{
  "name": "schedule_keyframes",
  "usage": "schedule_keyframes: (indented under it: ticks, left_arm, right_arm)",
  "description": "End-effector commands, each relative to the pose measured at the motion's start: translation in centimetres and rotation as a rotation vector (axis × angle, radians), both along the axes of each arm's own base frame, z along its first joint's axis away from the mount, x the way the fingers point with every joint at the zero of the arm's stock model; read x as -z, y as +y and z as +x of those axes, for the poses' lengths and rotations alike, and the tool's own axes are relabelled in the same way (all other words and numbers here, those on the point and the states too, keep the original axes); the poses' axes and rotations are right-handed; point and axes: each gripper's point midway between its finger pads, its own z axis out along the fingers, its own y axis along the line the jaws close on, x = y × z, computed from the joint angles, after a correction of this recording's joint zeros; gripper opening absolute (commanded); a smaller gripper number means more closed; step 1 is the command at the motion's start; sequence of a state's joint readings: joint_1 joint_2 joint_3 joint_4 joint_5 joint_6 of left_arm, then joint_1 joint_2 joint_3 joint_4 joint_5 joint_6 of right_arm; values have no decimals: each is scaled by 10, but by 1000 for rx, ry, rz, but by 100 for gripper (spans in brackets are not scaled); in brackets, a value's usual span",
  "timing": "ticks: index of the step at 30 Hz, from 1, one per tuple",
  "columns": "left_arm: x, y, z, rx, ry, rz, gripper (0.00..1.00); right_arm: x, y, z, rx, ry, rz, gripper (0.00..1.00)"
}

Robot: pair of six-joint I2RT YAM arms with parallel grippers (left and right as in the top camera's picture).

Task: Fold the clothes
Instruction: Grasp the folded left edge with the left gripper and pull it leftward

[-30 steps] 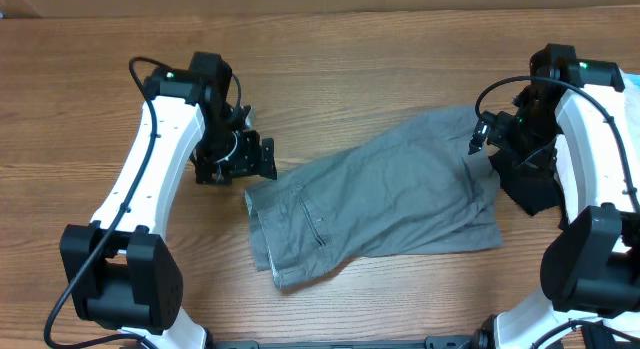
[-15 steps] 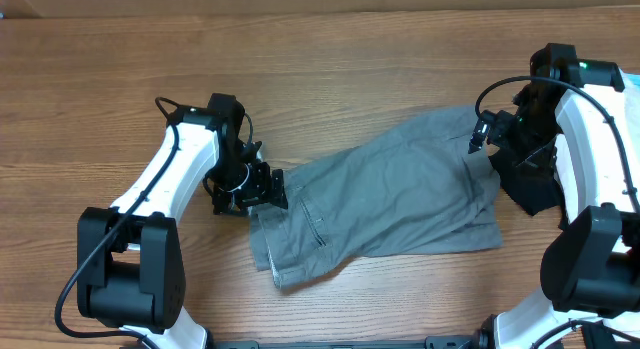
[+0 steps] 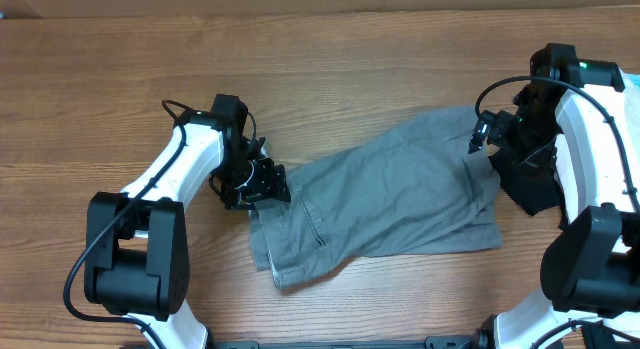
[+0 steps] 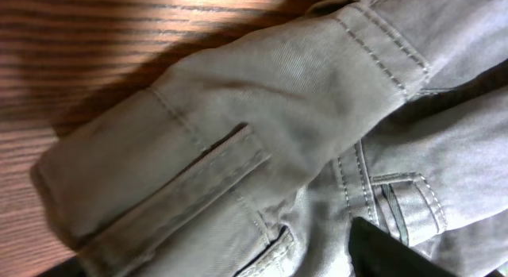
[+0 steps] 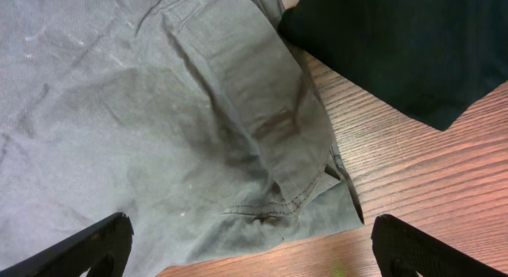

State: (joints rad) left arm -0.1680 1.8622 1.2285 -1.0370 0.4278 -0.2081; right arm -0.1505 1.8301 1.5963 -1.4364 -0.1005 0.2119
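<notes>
The grey shorts [image 3: 390, 199] lie spread across the middle of the table, waistband end to the left and leg hems to the right. My left gripper [image 3: 262, 189] is low over the waistband corner. In the left wrist view the shorts [image 4: 262, 110] fill the frame with a belt loop and pocket stitching, and the left gripper [image 4: 214, 265] is open with cloth between its fingers. My right gripper [image 3: 478, 141] is open above the right leg. In the right wrist view it [image 5: 250, 253] hovers over the hem of the shorts [image 5: 143, 110].
A black garment [image 3: 530, 189] lies at the right edge of the shorts under my right arm. It also shows in the right wrist view [image 5: 397, 47]. Bare wooden table [image 3: 330, 79] surrounds the shorts.
My left arm has swung right and down from the bare table to the waistband corner of the shorts. The right arm and the shorts have not moved.
</notes>
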Motion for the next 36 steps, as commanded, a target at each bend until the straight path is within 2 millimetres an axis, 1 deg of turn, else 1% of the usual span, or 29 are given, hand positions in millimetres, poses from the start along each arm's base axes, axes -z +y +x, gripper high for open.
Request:
schedule_keyframes:
  ticks: [1, 2, 4, 5, 6, 9, 13, 15, 16, 17, 20, 23, 27, 30, 33, 34, 36]
  left_arm:
    - [4, -3, -2, 2, 9, -21, 62]
    - [4, -3, 0, 2, 2, -23, 45]
    - [5, -3, 2, 2, -7, -24, 19]
    - [5, -3, 4, 1, -17, -24, 7]
    - [5, -3, 7, -1, -26, -23, 4]
    - [3, 1, 20, -18, -71, -30, 4]
    - [-10, 13, 42, -62, -122, -35, 4]
    - [-19, 22, 56, -83, -160, -38, 4]
    - [-31, 31, 71, -92, -210, -40, 4]
    - [-38, 36, 80, -99, -242, -41, 4]
    - [-56, 47, 100, -110, -312, -42, 4]
    - [-69, 53, 114, -111, -368, -41, 4]
    - [-78, 58, 127, -116, -421, -18, 4]
    - [-78, 74, 141, -166, -465, 67, 4]
    - [-79, 95, 154, -209, -515, 137, 6]
    - [-80, 102, 158, -222, -529, 160, 11]
    - [-81, 125, 165, -271, -557, 225, 32]
  right_arm:
    - [-12, 0, 5, -2, -47, 0, 100]
    - [-12, 0, 5, -2, -47, 0, 100]
    - [-12, 0, 5, -2, -46, 0, 100]
    - [-12, 0, 5, -2, -46, 0, 100]
    - [-12, 0, 5, -2, -46, 0, 100]
    - [-12, 0, 5, -2, -47, 0, 100]
    - [-13, 0, 13, -1, -80, 4, 100]
    - [-14, 3, 20, -2, -110, 24, 100]
    - [-15, 7, 28, -4, -145, 46, 100]
    - [-16, 8, 33, -5, -165, 54, 100]
    - [-18, 9, 43, -8, -206, 64, 99]
    - [-19, 12, 48, -10, -229, 82, 98]
    - [-16, 19, 48, -15, -229, 117, 97]
    - [-8, 26, 44, -27, -212, 131, 97]
    - [4, 44, 38, -56, -190, 172, 97]
    - [8, 50, 36, -66, -182, 185, 97]
    - [18, 60, 29, -90, -158, 192, 97]
